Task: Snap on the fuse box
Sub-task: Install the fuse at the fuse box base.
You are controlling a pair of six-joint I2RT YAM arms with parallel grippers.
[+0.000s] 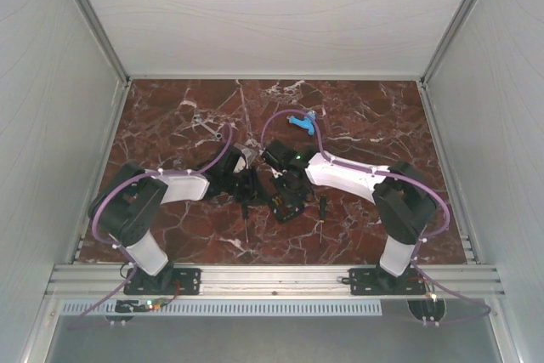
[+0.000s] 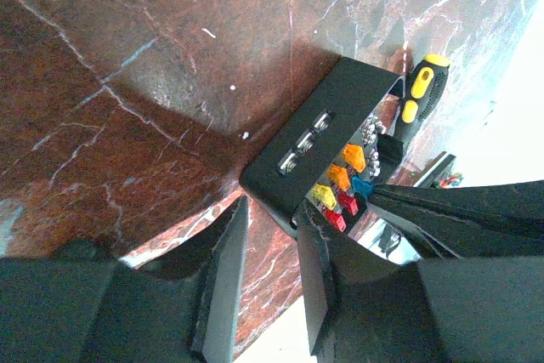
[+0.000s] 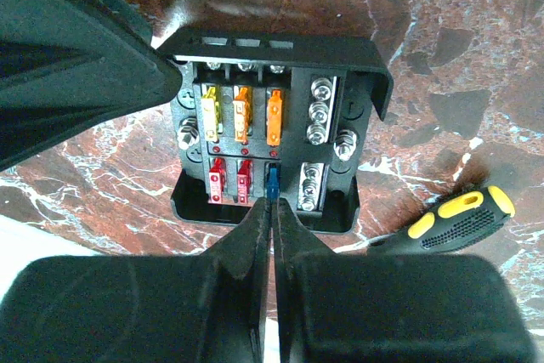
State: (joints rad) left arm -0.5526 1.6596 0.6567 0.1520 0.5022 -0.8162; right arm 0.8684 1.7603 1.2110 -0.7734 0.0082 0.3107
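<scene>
Screwdriver (image 3: 459, 217) crowds fuse box's (image 3: 280, 48) right side; far marble (image 1: 170, 108) open.

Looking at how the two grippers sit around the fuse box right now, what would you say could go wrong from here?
1. The right gripper is shut with its tips at the blue fuse; pulling or twisting could unseat or bend it.
2. The left gripper straddles one wall of the fuse box; the box looks tilted, so it may slip or swing.
3. The screwdriver lies close beside the box and could get knocked.
</scene>
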